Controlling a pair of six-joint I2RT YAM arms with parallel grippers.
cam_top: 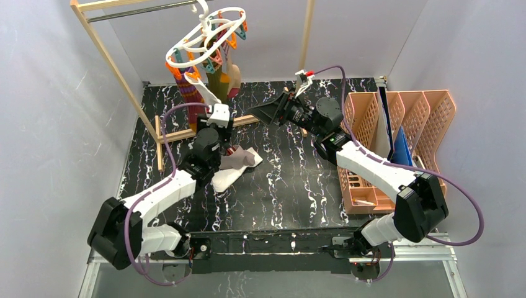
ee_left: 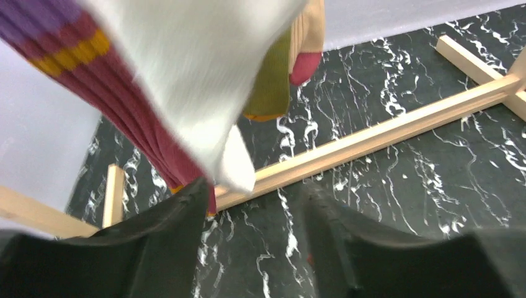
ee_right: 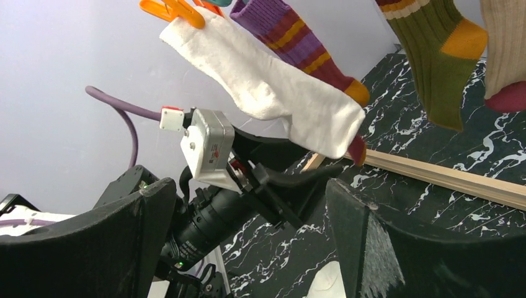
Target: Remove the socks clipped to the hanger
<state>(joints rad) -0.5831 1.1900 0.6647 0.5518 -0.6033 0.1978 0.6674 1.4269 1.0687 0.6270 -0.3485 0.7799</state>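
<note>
Your left pincer [ee_left: 254,192] stands half-spread around the toe of the white sock [ee_left: 198,74], not clamped. The sock hangs pegged to the hanger [cam_top: 208,34] at 11 o'clock. Your right pincer [ee_right: 248,186] gapes wide at 12 o'clock, holding nothing.

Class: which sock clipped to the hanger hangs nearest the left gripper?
The plain white sock on the orange peg: its toe dangles at the left gripper; the striped socks hang behind.

A black worktop [cam_top: 291,186] veined with white fills the base of the cell, closed in by plain pale grey walls [cam_top: 49,93]. A light wooden frame rack [cam_top: 115,68] stands at the back left; a peach slotted file tray [cam_top: 428,108] sits at the right, under even light
</note>
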